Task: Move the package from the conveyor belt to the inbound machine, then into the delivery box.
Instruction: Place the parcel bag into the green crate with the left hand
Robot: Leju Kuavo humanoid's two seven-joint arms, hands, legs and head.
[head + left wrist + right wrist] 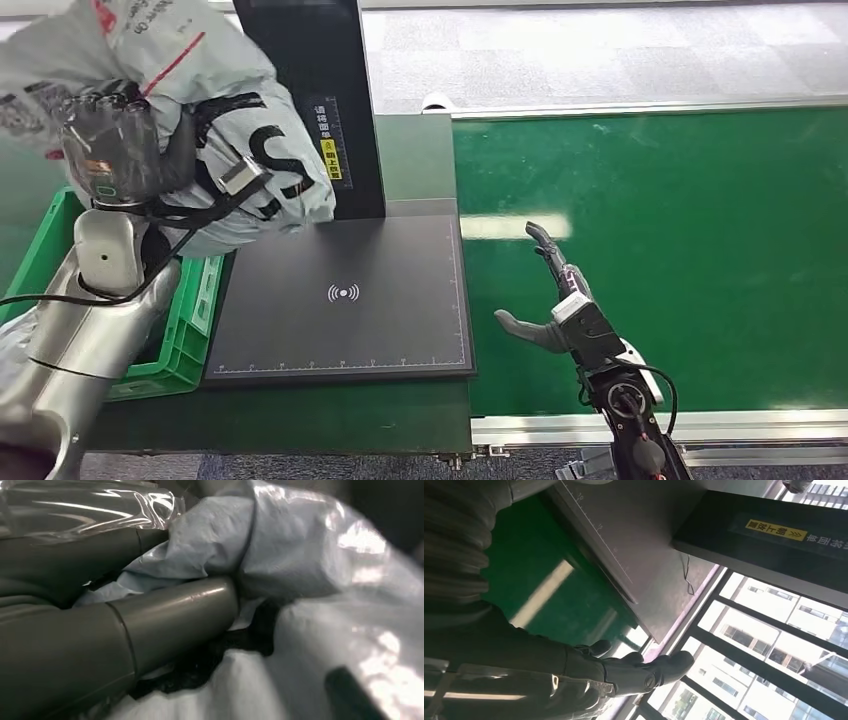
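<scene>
Left robot hand (120, 150) grips grey package (200, 90) above green crate (190, 320); crate contents hidden; right robot hand (560, 300) spread, holding nothing

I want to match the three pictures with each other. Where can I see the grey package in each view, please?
Head view: the grey package is at upper left, held up by the left hand, above the dark scanner plate.
Left wrist view: its crumpled plastic is close behind the thumb.
Right wrist view: the package is not in this picture.
Shared landmark: the yellow label on the black machine column.
</scene>
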